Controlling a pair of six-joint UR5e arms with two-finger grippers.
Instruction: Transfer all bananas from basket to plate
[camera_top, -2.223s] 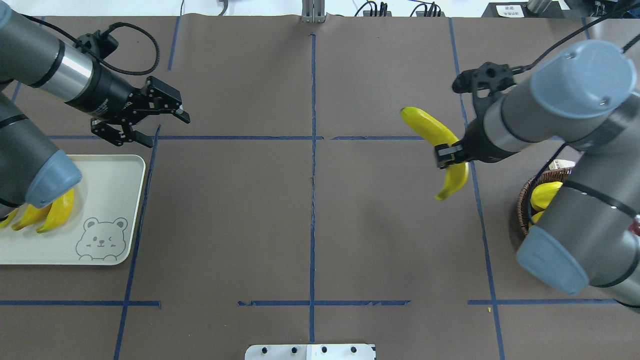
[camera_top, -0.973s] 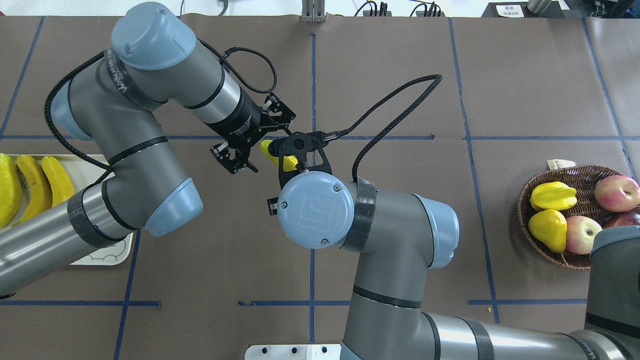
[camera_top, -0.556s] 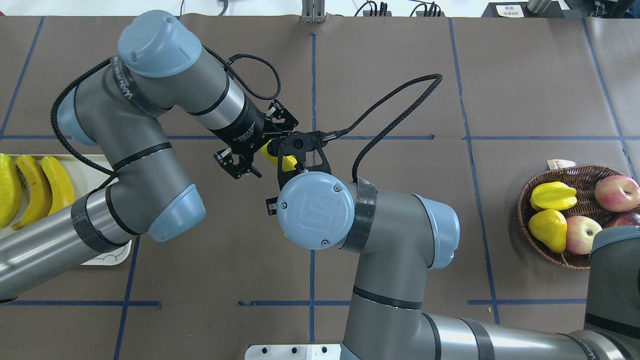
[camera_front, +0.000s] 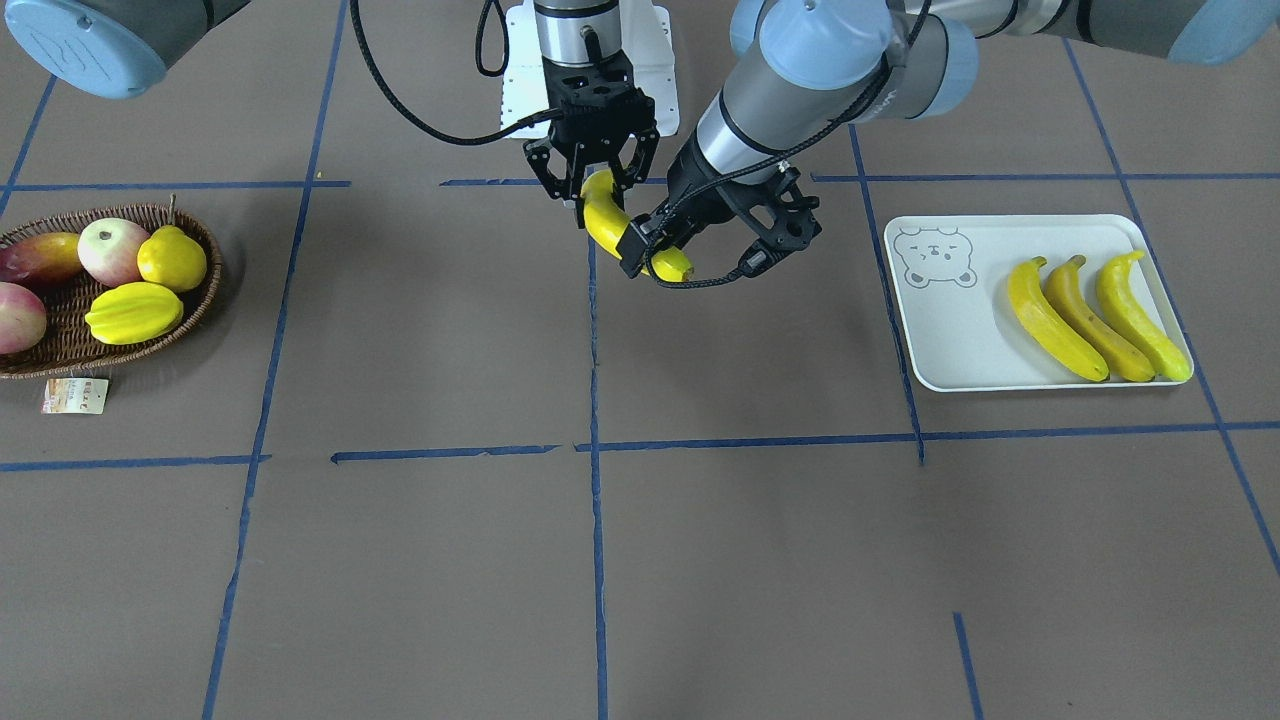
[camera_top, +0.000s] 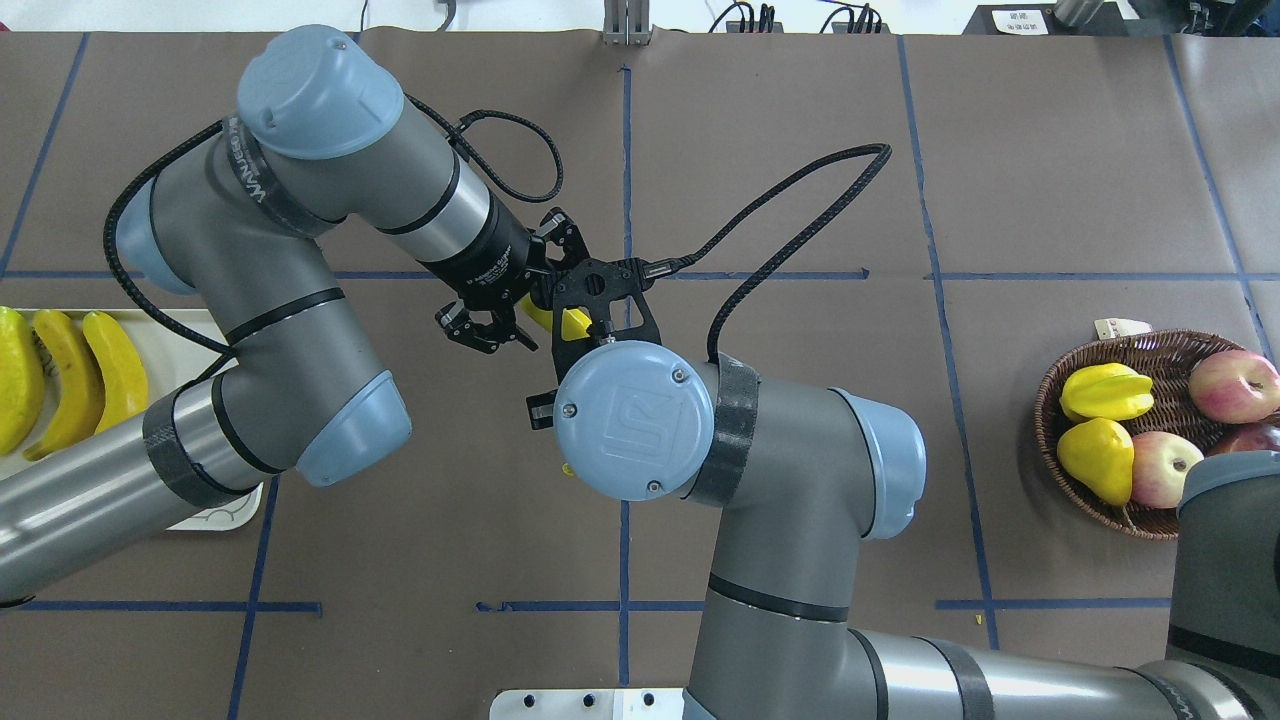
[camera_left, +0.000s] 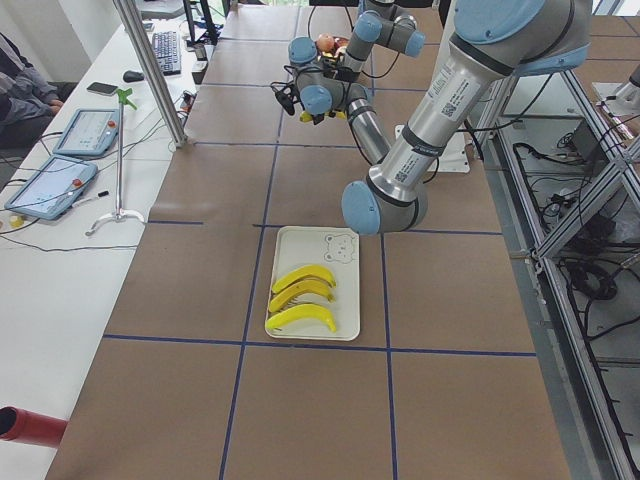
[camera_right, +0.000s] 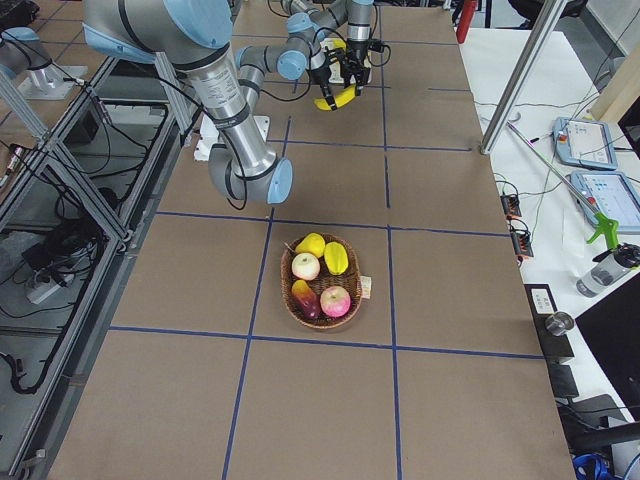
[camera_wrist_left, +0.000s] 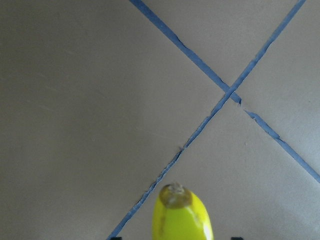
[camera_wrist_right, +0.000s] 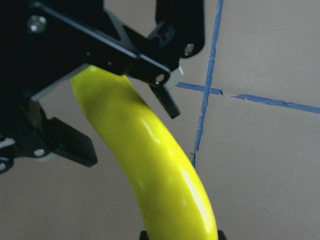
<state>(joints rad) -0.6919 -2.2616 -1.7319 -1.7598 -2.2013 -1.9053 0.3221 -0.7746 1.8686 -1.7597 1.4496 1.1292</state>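
Note:
My right gripper (camera_front: 597, 188) points down over the table's centre, shut on the upper end of a yellow banana (camera_front: 612, 225). My left gripper (camera_front: 690, 262) is open, its fingers straddling the banana's lower end without closing on it; the right wrist view shows the banana (camera_wrist_right: 150, 150) passing between them. The banana's tip (camera_wrist_left: 176, 212) shows in the left wrist view. Three bananas (camera_front: 1095, 320) lie side by side on the white bear plate (camera_front: 950, 345). The wicker basket (camera_front: 203, 285) at the other end holds no banana.
The basket holds a starfruit (camera_front: 133, 312), a yellow lemon-like fruit (camera_front: 172, 258) and apples (camera_front: 112, 250); a paper tag (camera_front: 74, 395) lies beside it. Blue tape lines cross the brown table. Both arms' elbows crowd the centre in the overhead view.
My right arm carried the banana from near the basket to the table's centre. My left arm came over from the plate and has moved its open fingers in around the banana's free end.

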